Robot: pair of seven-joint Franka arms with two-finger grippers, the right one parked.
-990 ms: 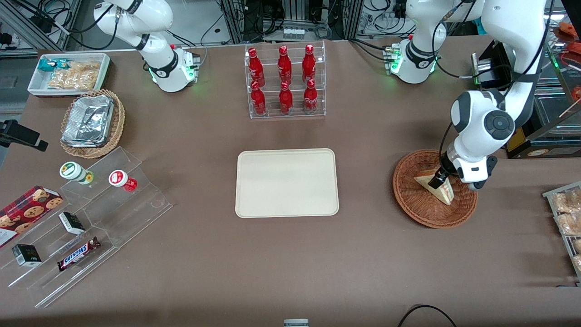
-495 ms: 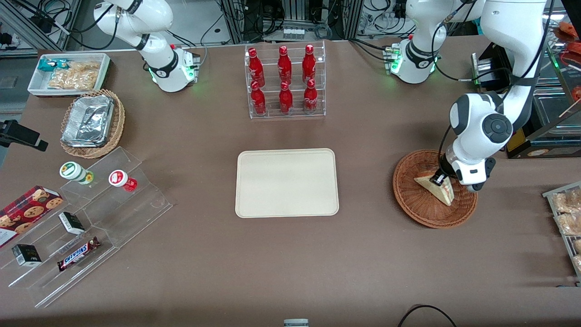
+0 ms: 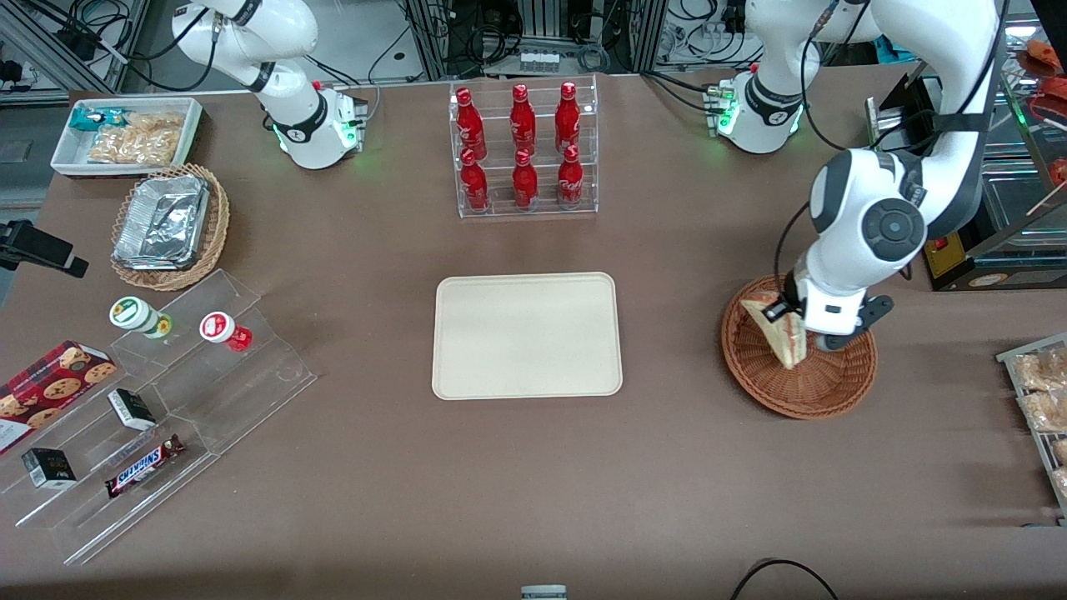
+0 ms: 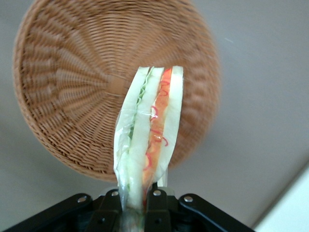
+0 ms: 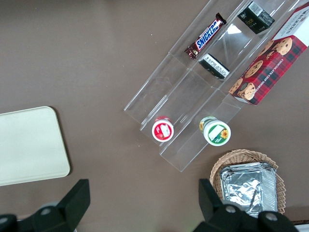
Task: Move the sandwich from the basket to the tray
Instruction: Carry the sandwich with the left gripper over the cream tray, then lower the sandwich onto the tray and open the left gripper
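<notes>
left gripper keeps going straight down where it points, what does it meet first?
Likely the basket: the gripper, shut on the sandwich, hangs over it; the sandwich's tip would touch the weave first.

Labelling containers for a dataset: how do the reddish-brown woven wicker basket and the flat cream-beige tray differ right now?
The reddish-brown woven wicker basket is round and bowl-shaped; the flat cream-beige tray is rectangular and smooth with a low rim. The gripper holds the triangular white-bread sandwich over the basket; nothing hangs over the tray. Both hold nothing.
</notes>
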